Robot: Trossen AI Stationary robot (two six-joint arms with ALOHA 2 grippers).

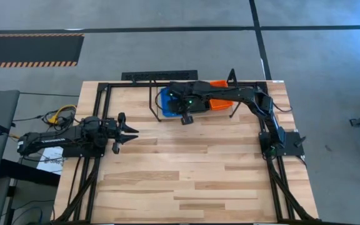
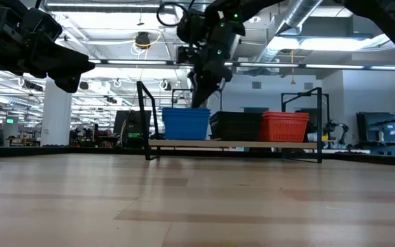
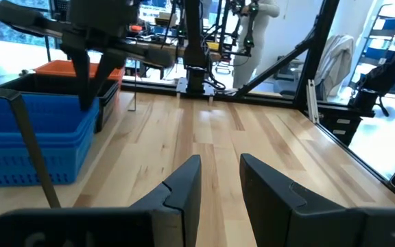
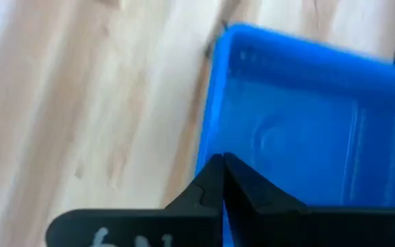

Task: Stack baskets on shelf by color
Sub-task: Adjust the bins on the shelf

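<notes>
— where are your pincers right now?

— my right pincer [image 2: 199, 96] hangs over the blue baskets [image 2: 186, 123] at the left end of the shelf [image 2: 232, 144], at the far side of the bench [image 1: 186, 175]. its fingers [image 4: 214, 185] are pressed together at the tips, just above the near rim of the top blue basket. from my right wrist i look down into that basket; i can't tell whether the tips touch the rim, and nothing is in their grip.

— and the left one?

— my left pincer [image 1: 127, 132] waits off the bench surface at the left side, well apart from the shelf. its fingers [image 3: 184, 189] stand a little apart with only a narrow gap, nothing between them.

— how do the baskets sit?

— three piles in a row on the shelf: blue at the left, black baskets [image 2: 236, 126] in the middle, red-orange baskets [image 2: 284, 126] at the right. the piles stand just beside one another. from above my right arm covers only part of the black ones, so they still show between blue and red-orange [image 1: 218, 84] there. how many lie in each pile i can't tell.
</notes>
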